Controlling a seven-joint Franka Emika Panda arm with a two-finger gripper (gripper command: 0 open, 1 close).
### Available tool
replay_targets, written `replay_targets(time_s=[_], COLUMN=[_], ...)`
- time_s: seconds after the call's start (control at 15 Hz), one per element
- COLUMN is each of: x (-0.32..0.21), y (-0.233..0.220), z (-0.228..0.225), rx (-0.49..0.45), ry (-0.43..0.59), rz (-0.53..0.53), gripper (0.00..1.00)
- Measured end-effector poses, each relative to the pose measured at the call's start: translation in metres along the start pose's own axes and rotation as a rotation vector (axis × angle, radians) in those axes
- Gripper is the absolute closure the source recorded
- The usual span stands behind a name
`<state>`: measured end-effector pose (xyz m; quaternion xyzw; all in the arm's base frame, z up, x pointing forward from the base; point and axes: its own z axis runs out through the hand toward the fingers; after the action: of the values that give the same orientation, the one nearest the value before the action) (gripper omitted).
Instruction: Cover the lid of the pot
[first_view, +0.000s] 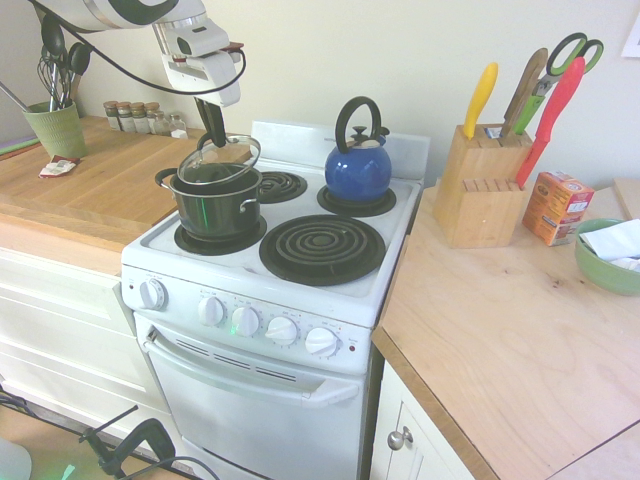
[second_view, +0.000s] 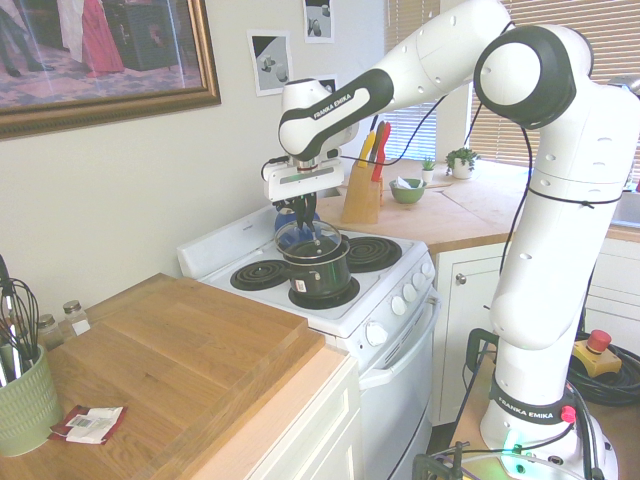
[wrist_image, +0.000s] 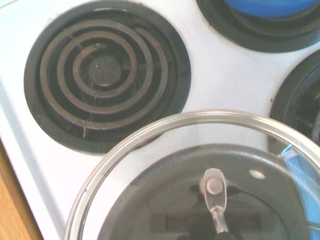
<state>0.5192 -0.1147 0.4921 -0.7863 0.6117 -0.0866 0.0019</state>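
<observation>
The dark glossy pot (first_view: 215, 207) stands on the front-left burner of the white stove (first_view: 400, 260); the second exterior view shows the pot (second_view: 322, 277) there too. The clear glass lid (first_view: 220, 160) hangs tilted just above the pot's rim, its far edge raised. My gripper (first_view: 211, 137) is shut on the lid's small knob from above. From the other side, the lid (second_view: 308, 238) sits under the gripper (second_view: 300, 217). In the wrist view the lid (wrist_image: 150, 131) fills the lower part, with the pot's inside showing through the glass.
A blue kettle (first_view: 357, 165) stands on the back-right burner. The back-left burner (wrist_image: 105, 70) and the front-right burner (first_view: 322, 248) are bare. A knife block (first_view: 482, 185) stands right of the stove, and a green utensil cup (first_view: 57, 128) and spice jars (first_view: 140, 117) on the left counter.
</observation>
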Motion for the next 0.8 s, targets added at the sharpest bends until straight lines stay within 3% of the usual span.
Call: replay_targets(time_s=[0.4, 0.8], x=[-0.007, -0.011], y=[0.008, 0.016], z=[-0.011, 0.014], rx=[-0.008, -0.030], ry=[-0.004, -0.015], rz=[-0.007, -0.008], gripper=[1.00, 1.00])
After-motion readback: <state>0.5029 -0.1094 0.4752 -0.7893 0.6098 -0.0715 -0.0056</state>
